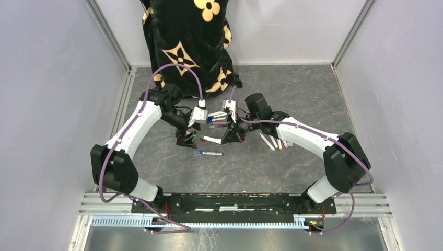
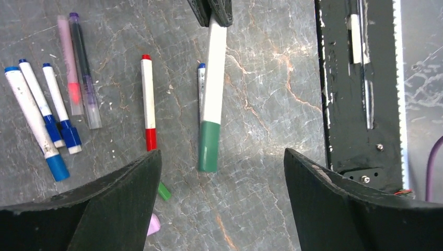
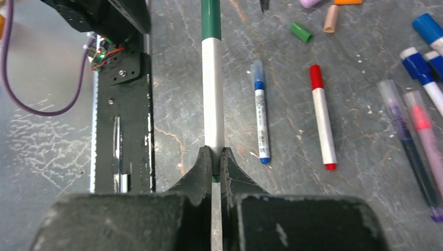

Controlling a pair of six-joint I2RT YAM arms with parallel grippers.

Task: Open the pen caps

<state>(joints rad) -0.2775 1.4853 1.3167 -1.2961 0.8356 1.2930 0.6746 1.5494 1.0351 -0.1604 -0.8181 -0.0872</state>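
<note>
Green pen (image 3: 213, 99) was held off table (image 2: 271, 104), tail clamped in right gripper (image 3: 213, 157). Left gripper (image 2: 222, 154) was spread wide, green cap (image 2: 208, 147) between fingers, untouched. Pen judged light, stiff, slick; pinch cap mid-length.

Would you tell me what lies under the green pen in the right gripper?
The table, with a blue pen flat alongside. From the left wrist, the green pen covers part of the blue pen; the right gripper hides the green pen's tail.
</note>
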